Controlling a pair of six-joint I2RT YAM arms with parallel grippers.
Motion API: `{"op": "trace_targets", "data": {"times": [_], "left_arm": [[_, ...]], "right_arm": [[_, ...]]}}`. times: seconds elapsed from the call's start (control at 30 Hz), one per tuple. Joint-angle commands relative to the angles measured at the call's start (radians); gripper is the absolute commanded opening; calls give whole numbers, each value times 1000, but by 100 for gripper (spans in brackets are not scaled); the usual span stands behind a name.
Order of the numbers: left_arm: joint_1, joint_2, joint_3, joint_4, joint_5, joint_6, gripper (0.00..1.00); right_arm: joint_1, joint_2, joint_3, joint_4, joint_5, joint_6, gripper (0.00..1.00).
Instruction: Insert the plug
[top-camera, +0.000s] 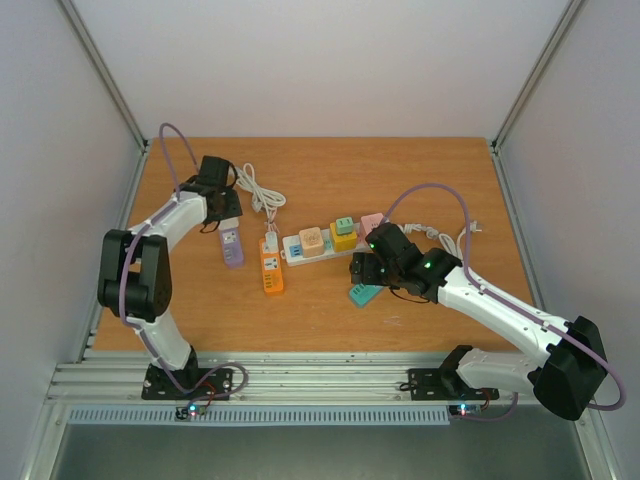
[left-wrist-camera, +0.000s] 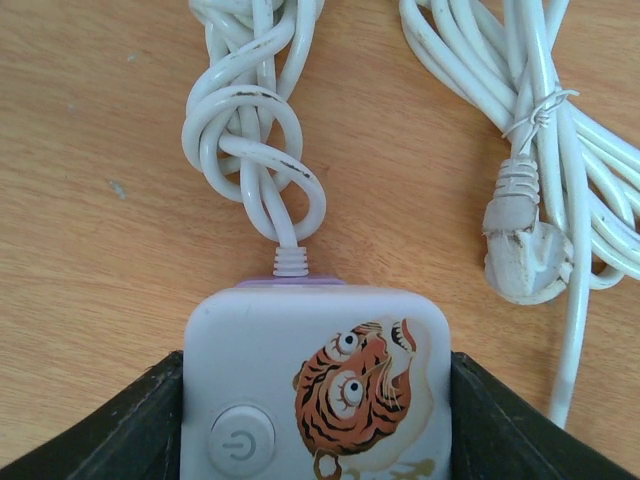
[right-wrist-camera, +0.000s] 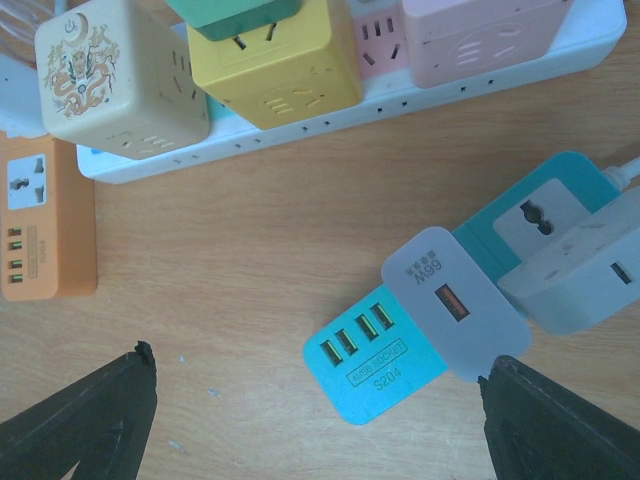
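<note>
A white plug (left-wrist-camera: 525, 255) lies on the wooden table beside its bundled white cable (left-wrist-camera: 590, 150). My left gripper (left-wrist-camera: 315, 370) is shut on a white adapter with a tiger sticker on a lavender power strip, and its black fingers (left-wrist-camera: 150, 420) press both sides. The strip's knotted cord (left-wrist-camera: 250, 130) runs away from it. In the top view the left gripper (top-camera: 228, 225) is at the strip's (top-camera: 232, 250) far end. My right gripper (right-wrist-camera: 318, 358) hangs open over a teal USB power strip (right-wrist-camera: 375, 365), touching nothing.
An orange power strip (top-camera: 271, 268) lies next to the lavender one. A long white strip (top-camera: 300, 250) carries cream, yellow, green and pink cube adapters (right-wrist-camera: 275, 60). White chargers (right-wrist-camera: 455, 305) sit in the teal strip (top-camera: 364, 294).
</note>
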Motion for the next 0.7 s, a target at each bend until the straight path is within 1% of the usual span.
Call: {"op": "trace_targets", "data": {"times": [0.0, 0.17, 0.3, 0.4, 0.57, 0.67], "left_arm": [[-30, 105, -5, -111, -114, 50, 43], [-31, 168, -3, -140, -98, 30, 39], [-35, 180, -5, -158, -86, 17, 38], [-41, 195, -7, -192, -108, 22, 38], [-41, 182, -41, -192, -52, 15, 36], [-41, 194, -23, -225, -25, 20, 32]], "right_arm": [[-1, -3, 19, 20, -1, -4, 89], [-1, -11, 16, 17, 2, -2, 89], [-1, -16, 14, 17, 1, 2, 89], [0, -13, 14, 23, -6, 4, 89], [-1, 4, 23, 28, -24, 8, 89], [-2, 0, 25, 29, -28, 12, 89]]}}
